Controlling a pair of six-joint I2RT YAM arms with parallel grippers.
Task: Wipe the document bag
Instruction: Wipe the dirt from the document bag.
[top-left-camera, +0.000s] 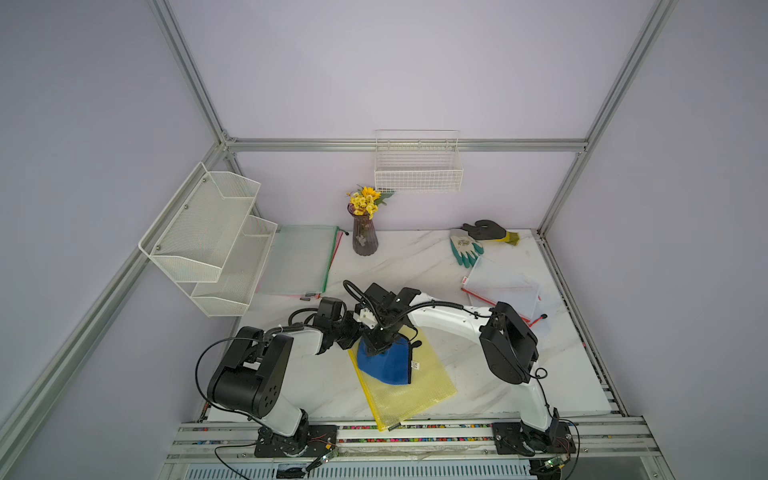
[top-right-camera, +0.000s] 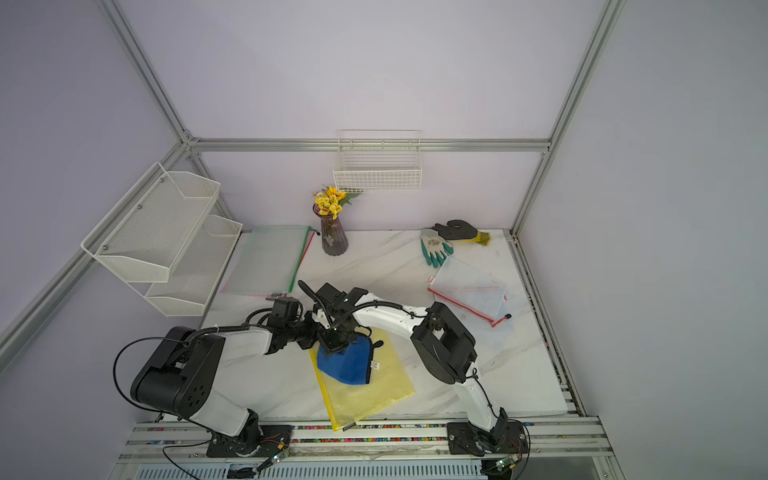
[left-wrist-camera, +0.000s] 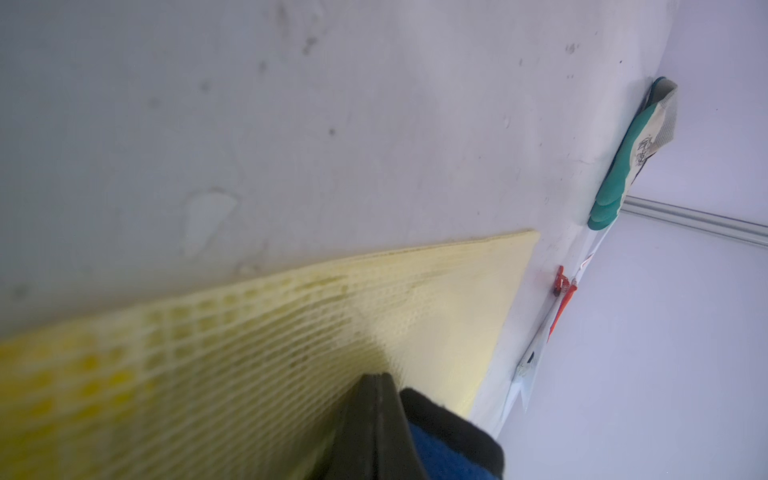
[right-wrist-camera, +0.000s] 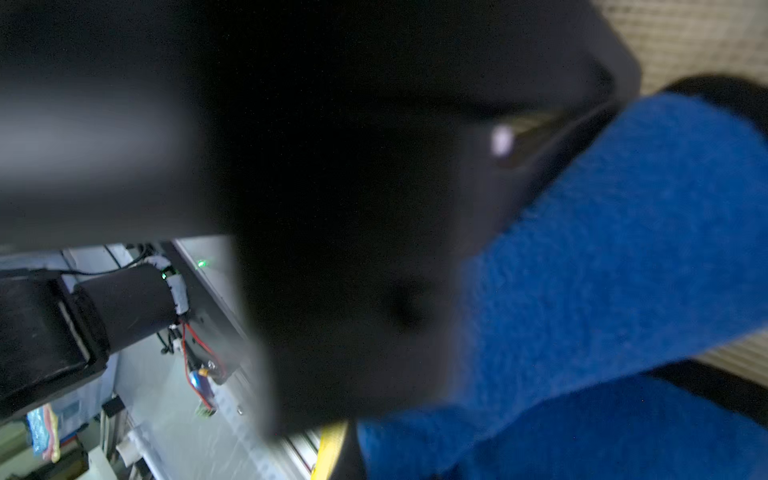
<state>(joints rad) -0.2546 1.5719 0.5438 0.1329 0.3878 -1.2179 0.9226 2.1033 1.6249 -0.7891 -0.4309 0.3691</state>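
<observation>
Rails (top-left-camera: 436, 433) fronted your marble tabletop (top-left-camera: 415, 266) inside lilac walls (top-left-camera: 395, 62); your right gripper (top-left-camera: 380, 347) clamped the blue cloth (top-left-camera: 390, 365) on the yellow document bag (top-left-camera: 415, 390), left gripper (top-left-camera: 353, 334) jaws together.

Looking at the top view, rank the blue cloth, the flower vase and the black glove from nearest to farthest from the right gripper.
1. blue cloth: held in the right gripper, lying on the yellow document bag.
2. flower vase: back centre.
3. black glove: back right corner.

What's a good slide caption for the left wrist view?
Closed left gripper over the yellow mesh document bag, blue cloth alongside, teal glove beyond.
</observation>
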